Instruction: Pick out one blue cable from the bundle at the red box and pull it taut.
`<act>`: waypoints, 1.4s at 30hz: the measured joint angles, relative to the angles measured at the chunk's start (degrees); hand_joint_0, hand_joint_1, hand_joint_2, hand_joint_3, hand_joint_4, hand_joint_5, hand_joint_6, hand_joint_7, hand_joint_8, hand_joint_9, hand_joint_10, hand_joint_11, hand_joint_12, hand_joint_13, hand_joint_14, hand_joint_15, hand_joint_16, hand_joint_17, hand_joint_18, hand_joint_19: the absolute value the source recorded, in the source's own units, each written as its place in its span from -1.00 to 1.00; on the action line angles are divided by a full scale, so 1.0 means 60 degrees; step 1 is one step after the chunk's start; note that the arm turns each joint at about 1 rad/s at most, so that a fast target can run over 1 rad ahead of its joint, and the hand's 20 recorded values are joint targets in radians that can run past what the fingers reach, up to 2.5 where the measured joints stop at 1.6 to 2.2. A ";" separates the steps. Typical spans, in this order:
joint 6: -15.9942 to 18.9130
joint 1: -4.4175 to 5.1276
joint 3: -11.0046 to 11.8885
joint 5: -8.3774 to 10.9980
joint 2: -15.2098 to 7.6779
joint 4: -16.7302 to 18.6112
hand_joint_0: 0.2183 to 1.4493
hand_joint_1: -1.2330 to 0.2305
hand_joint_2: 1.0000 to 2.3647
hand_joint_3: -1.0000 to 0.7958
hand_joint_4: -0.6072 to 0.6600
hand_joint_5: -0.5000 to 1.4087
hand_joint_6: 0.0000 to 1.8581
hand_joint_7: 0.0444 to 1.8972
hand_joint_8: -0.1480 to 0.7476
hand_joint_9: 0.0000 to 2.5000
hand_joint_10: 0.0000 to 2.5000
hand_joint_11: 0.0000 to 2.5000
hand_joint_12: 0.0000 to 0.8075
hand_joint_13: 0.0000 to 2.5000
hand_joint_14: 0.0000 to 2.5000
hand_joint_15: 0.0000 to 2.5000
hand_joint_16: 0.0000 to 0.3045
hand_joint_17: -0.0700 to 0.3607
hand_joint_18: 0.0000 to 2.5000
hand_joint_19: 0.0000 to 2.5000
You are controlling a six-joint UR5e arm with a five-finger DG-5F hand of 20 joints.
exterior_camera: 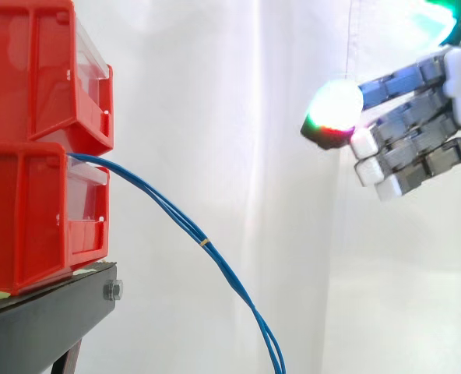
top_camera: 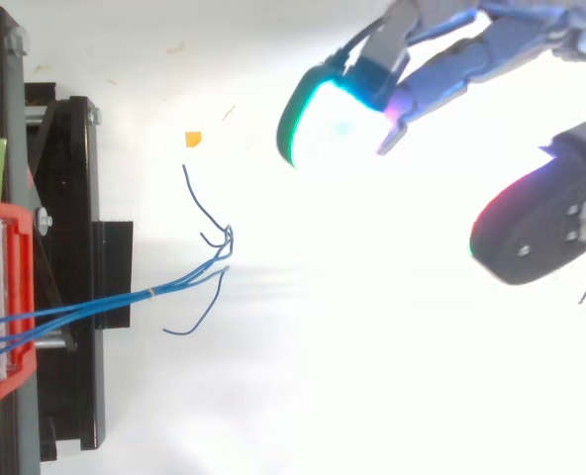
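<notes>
Where the arm comes in, we find the hand point(exterior_camera: 417, 117) held open in the air: its fingers reach out nearly straight, side by side, and nothing lies in its grasp. In the side view its pads point(exterior_camera: 336, 105) glow white with a red and green rim. From above we see the same hand point(top_camera: 441, 69) with a cyan-green pad in front and the thumb's dark pad, edged in red, standing well apart from the fingers.

Ahead of the fingertips, and well apart from them, we meet the blue cables point(exterior_camera: 185, 225), which no finger touches. They hang lower than the hand and slack, sagging in a long arc that runs out of the side view's lower edge. A yellow tie point(exterior_camera: 205, 242) binds them partway along. From above, the strands past that tie fan out towards the hand and end in loose curls, a wide gap short of the fingers.

Farther from the hand, the cables come out of the front of the lower red bin point(exterior_camera: 28, 218), just under the upper red bin point(exterior_camera: 43, 70) stacked on it. Both bins rest on the black stand point(exterior_camera: 51, 319), which has a bolt point(exterior_camera: 112, 291) at the corner nearest the hand. Beside the cable ends a small orange scrap point(top_camera: 193, 139) lies on the white surface point(top_camera: 303, 396). Behind everything hangs the white curtain point(exterior_camera: 238, 117).
</notes>
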 measured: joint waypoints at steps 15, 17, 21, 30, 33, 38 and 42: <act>-0.1044 0.0325 0.0005 0.0639 -0.1229 0.1323 -0.51 -0.21 -1.00 -0.44 0.28 -0.68 -0.46 -0.24 -0.07 -0.43 -0.99 -0.64 -0.21 -0.51 -0.99 -0.72 -0.70 -0.20 -0.63 -0.66; -0.1116 0.0369 0.0006 0.0743 -0.1304 0.1582 -0.51 -0.21 -1.00 -0.44 0.29 -0.68 -0.46 -0.24 -0.07 -0.42 -0.99 -0.64 -0.22 -0.51 -0.99 -0.72 -0.70 -0.20 -0.63 -0.65; -0.1540 0.0467 0.0003 0.1099 -0.1349 0.1934 -0.50 -0.20 -1.00 -0.44 0.29 -0.68 -0.46 -0.24 -0.07 -0.42 -0.99 -0.64 -0.21 -0.50 -0.99 -0.72 -0.70 -0.20 -0.62 -0.66; -0.2722 0.0599 0.0000 0.1545 -0.1448 0.2211 -0.50 -0.19 -1.00 -0.44 0.30 -0.67 -0.46 -0.24 -0.07 -0.40 -0.99 -0.63 -0.21 -0.50 -0.99 -0.72 -0.70 -0.20 -0.62 -0.65; -0.2767 0.0611 0.0014 0.1534 -0.1699 0.2310 -0.50 -0.18 -1.00 -0.44 0.30 -0.67 -0.46 -0.23 -0.07 -0.40 -0.99 -0.64 -0.22 -0.50 -0.99 -0.72 -0.70 -0.20 -0.62 -0.65; -0.2698 0.0628 0.0195 0.1475 -0.2060 0.2575 -0.49 -0.18 -1.00 -0.44 0.31 -0.66 -0.46 -0.20 -0.07 -0.40 -0.99 -0.63 -0.22 -0.50 -0.99 -0.72 -0.70 -0.20 -0.62 -0.64; -0.2693 0.0639 0.0384 0.1354 -0.2351 0.2732 -0.51 -0.27 -1.00 -0.44 0.30 -0.66 -0.46 -0.10 -0.06 -0.41 -0.99 -0.62 -0.20 -0.50 -0.99 -0.70 -0.70 -0.19 -0.61 -0.64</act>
